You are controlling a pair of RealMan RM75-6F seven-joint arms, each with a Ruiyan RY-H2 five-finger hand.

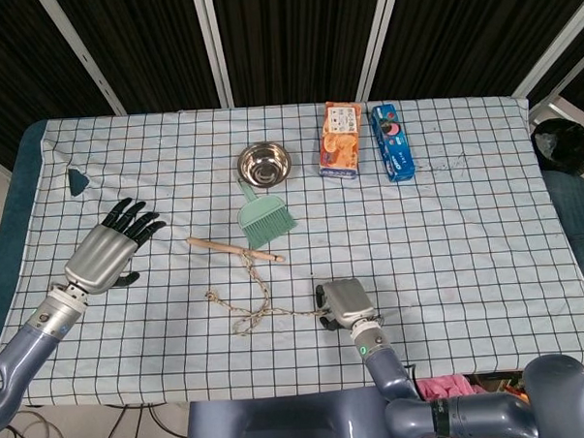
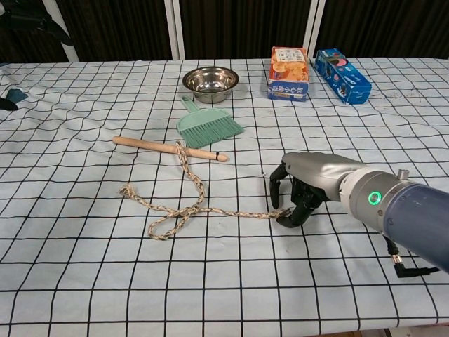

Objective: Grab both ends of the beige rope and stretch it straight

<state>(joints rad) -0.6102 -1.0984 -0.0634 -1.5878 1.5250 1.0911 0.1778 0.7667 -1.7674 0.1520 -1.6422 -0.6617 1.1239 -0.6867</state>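
Head view: high, looking steeply down over the whole table (image 1: 467, 231). Chest view: low, nearer, facing forward across the same table (image 2: 84, 295).

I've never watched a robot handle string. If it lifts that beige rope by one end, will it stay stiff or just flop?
Probably flop: the beige rope lies in loose curves, crossing itself and draping over the wooden stick. It looks thin and light, so it should trail along. The right hand curls at its end; pulling may drag the loop.

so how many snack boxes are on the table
2, side by side at the far edge: an orange cardboard snack box right of the steel bowl, and a blue cardboard snack box beside it.
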